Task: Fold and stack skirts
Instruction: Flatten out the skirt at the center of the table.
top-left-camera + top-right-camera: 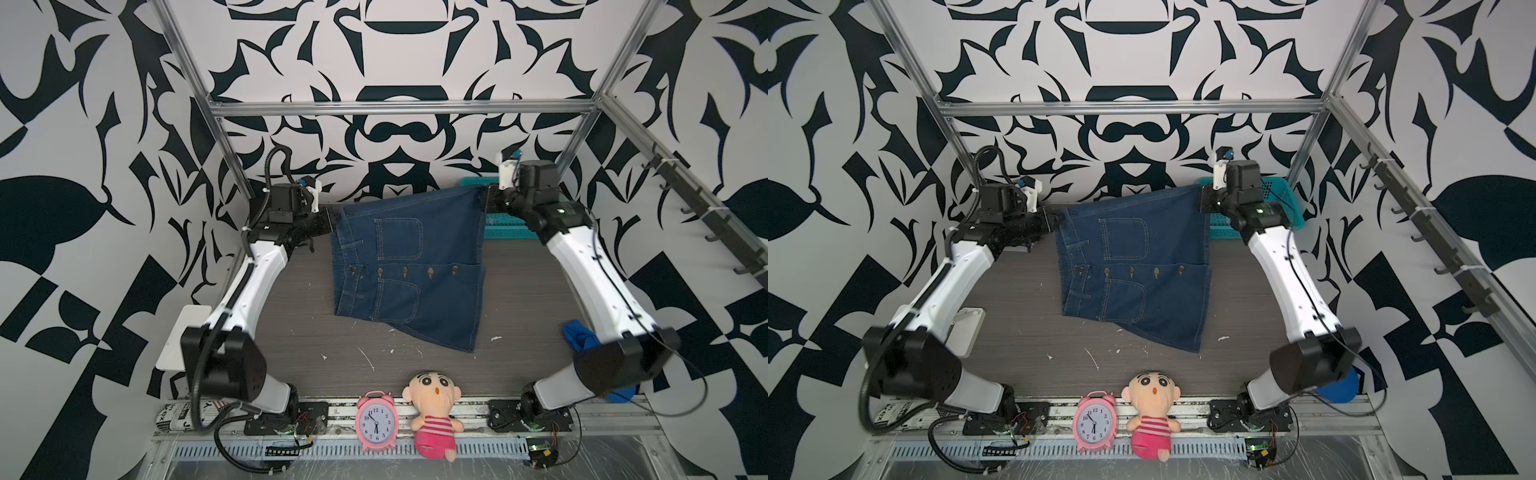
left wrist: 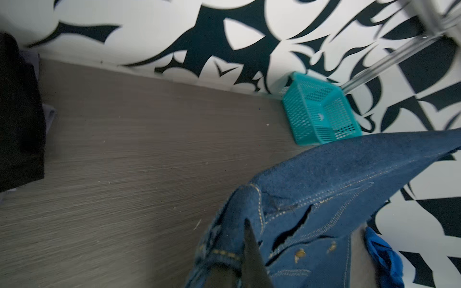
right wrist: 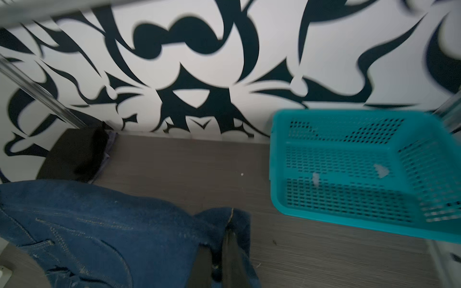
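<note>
The denim skirt point(image 1: 415, 270) hangs sideways over the table point(image 1: 291, 332), waist by the left claw point(image 1: 331, 223) and hem by the right claw point(image 1: 483, 199), and the 2 claws pinch its far corners.

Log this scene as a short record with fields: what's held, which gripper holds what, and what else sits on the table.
held item: denim skirt, far edge lifted, near part lying on the table
left gripper: shut on its waistband corner
right gripper: shut on its hem corner
folded pile: black skirt on a lavender skirt, by the back wall
basket: teal mesh basket, far right corner
</note>
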`<action>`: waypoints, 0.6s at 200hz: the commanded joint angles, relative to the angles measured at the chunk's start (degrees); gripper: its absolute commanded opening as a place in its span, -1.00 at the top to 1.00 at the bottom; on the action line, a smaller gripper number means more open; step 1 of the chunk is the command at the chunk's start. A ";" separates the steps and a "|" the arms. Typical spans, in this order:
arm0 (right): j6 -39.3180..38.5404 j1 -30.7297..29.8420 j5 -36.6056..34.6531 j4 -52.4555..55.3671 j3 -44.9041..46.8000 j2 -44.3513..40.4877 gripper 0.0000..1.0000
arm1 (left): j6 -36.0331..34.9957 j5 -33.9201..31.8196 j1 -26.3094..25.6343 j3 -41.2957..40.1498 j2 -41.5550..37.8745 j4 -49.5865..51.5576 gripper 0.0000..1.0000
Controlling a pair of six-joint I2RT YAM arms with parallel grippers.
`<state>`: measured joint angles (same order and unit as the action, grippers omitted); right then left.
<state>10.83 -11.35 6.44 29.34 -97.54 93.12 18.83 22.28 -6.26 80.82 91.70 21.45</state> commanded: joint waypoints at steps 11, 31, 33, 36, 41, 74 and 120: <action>2.98 0.19 1.77 -9.20 -12.33 14.31 -0.98 | -2.38 2.73 4.78 10.74 16.76 -2.09 0.05; 3.15 0.11 3.49 -1.14 -30.14 24.73 -1.00 | -3.01 -4.29 6.60 18.22 21.70 -1.34 -0.40; 3.19 0.11 3.49 -0.36 -31.68 25.33 -1.00 | -3.01 -4.82 6.74 18.67 21.73 -1.46 -0.37; 3.25 0.10 3.49 0.93 -33.14 26.36 -1.00 | -2.93 -5.48 7.00 19.19 21.64 -1.57 -0.34; 3.32 0.02 3.70 2.67 -36.25 27.16 -1.00 | -2.76 -6.72 7.09 19.94 21.25 -1.63 -0.34; 1.18 -1.75 3.80 8.29 -34.06 19.34 -1.00 | -1.20 -12.89 6.38 17.05 13.40 3.52 -0.53; 8.87 -5.42 2.48 -16.15 26.49 -17.36 -0.90 | 6.19 -17.12 -0.32 -11.55 -6.89 5.77 -0.52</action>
<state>15.05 -14.92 9.23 24.34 -91.77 89.47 20.21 8.60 -2.87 80.53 90.63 21.85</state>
